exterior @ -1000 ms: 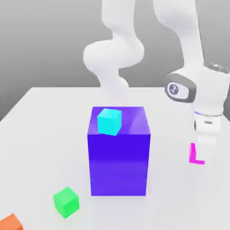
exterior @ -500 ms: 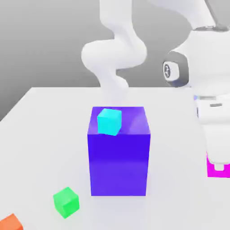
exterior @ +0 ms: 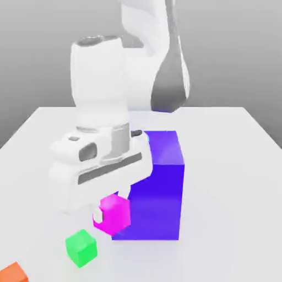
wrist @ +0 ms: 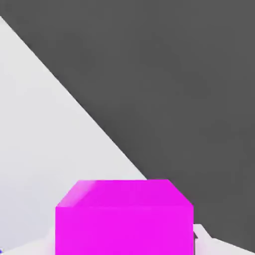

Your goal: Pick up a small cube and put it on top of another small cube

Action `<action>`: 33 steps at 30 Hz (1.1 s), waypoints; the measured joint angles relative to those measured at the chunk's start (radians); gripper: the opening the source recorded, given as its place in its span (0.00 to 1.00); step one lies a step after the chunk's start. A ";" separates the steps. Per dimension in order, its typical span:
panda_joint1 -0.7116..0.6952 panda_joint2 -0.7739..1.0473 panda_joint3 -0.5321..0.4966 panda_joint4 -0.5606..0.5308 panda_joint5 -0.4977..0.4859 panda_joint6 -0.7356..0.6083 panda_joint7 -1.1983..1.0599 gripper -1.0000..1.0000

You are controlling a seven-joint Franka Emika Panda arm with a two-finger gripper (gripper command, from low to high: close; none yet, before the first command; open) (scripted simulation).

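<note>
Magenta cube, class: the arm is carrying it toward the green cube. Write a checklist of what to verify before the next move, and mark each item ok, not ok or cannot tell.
1. Magenta cube is held in the end effector: ok, it hangs clear of the table.
2. Top of the green cube is free: ok, nothing sits on it.
3. Magenta cube is directly above the green cube: not ok, it sits toward the exterior view's right of it.
4. Carried cube clears the big blue-violet block: cannot tell, they overlap in the exterior view.
5. Orange-red cube is out of the path: ok, it lies beyond the green cube, at the exterior view's lower left corner.
</note>
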 joint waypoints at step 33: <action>-0.316 0.236 0.222 -0.037 -0.263 0.086 -0.263 1.00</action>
